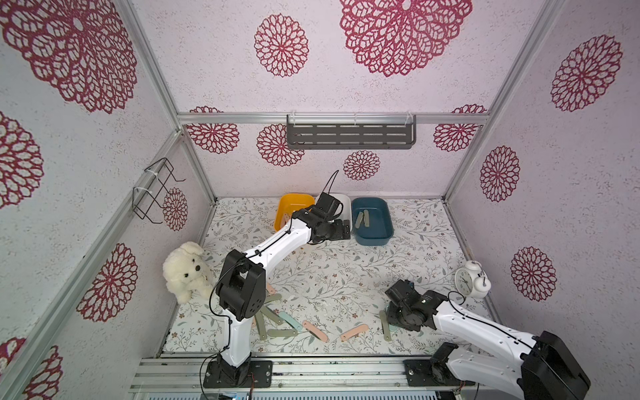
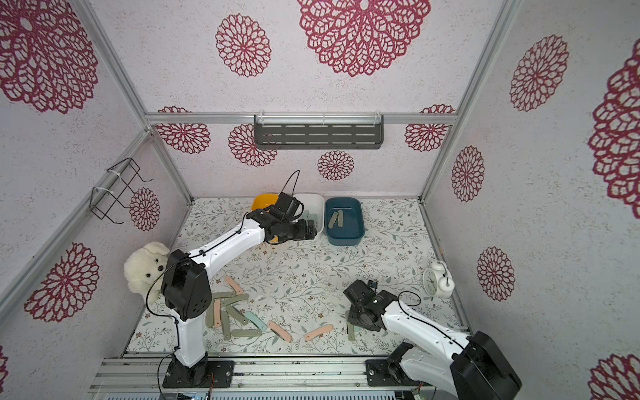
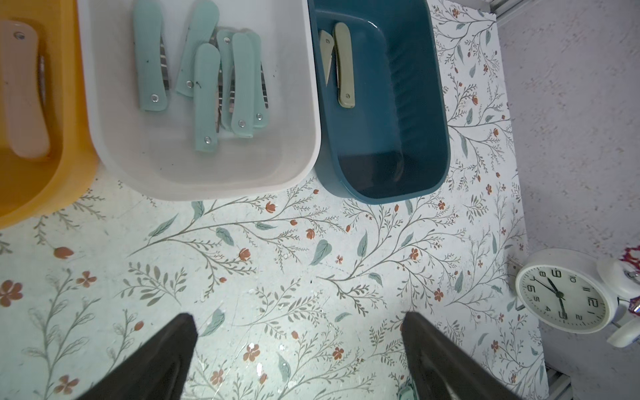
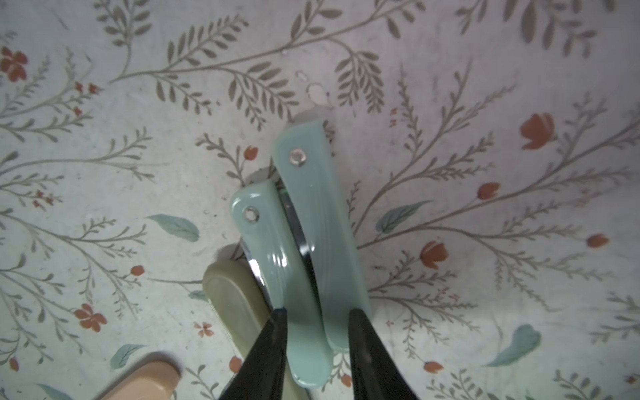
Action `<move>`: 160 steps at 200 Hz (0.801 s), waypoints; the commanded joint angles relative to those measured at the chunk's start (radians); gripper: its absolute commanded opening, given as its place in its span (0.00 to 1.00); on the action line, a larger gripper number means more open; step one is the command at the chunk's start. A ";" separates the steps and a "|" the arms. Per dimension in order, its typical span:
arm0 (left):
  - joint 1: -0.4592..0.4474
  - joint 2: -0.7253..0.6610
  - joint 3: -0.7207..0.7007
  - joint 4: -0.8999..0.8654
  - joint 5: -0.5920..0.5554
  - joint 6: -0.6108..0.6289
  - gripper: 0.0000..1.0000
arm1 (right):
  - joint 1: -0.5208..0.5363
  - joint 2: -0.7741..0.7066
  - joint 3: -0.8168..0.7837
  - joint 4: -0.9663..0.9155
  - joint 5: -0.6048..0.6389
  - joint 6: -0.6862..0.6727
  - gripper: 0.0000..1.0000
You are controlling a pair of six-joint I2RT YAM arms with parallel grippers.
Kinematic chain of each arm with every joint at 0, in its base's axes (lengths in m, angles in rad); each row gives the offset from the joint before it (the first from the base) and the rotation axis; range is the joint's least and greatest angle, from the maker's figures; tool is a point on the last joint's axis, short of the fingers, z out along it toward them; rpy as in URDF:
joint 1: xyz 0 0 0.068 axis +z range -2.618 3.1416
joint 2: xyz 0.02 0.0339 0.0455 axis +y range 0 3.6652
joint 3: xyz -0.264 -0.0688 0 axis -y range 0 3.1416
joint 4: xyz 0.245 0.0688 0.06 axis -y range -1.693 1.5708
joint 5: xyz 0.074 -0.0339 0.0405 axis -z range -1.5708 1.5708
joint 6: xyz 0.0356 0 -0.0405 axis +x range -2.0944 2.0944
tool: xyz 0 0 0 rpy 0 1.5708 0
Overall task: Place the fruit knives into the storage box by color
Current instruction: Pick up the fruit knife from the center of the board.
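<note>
Three storage boxes stand at the back: yellow [image 3: 79,156] holding a peach knife [image 3: 24,93], white [image 3: 311,138] with several mint knives [image 3: 206,97], blue [image 3: 433,104] with olive knives [image 3: 344,65]. My left gripper [image 3: 301,325] [image 1: 341,228] hovers open and empty just before the white box. My right gripper [image 4: 317,311] [image 1: 393,322] is down at the front right, its jaws narrowed around a mint knife [image 4: 294,277] that lies against a second mint knife [image 4: 325,214]. An olive knife [image 4: 228,294] lies beside them. More loose knives [image 1: 315,330] lie along the front.
A white plush dog [image 1: 187,273] sits at the left wall. An alarm clock [image 1: 471,278] stands at the right wall. A scatter of peach, olive and mint knives [image 2: 242,317] lies near the left arm's base. A peach knife end [image 4: 145,381] lies near the right gripper.
</note>
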 commanded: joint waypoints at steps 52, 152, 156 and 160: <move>0.003 -0.050 -0.011 0.031 0.015 -0.004 0.97 | 0.021 0.054 0.001 0.016 0.030 0.016 0.33; 0.004 -0.039 -0.005 0.013 0.006 0.002 0.97 | -0.008 0.158 -0.014 0.102 0.011 -0.050 0.36; 0.004 -0.039 -0.006 0.010 0.003 0.003 0.97 | -0.009 0.165 -0.012 0.108 0.010 -0.054 0.37; 0.004 -0.041 -0.007 0.010 0.000 0.005 0.97 | -0.011 0.171 -0.011 0.114 0.010 -0.057 0.38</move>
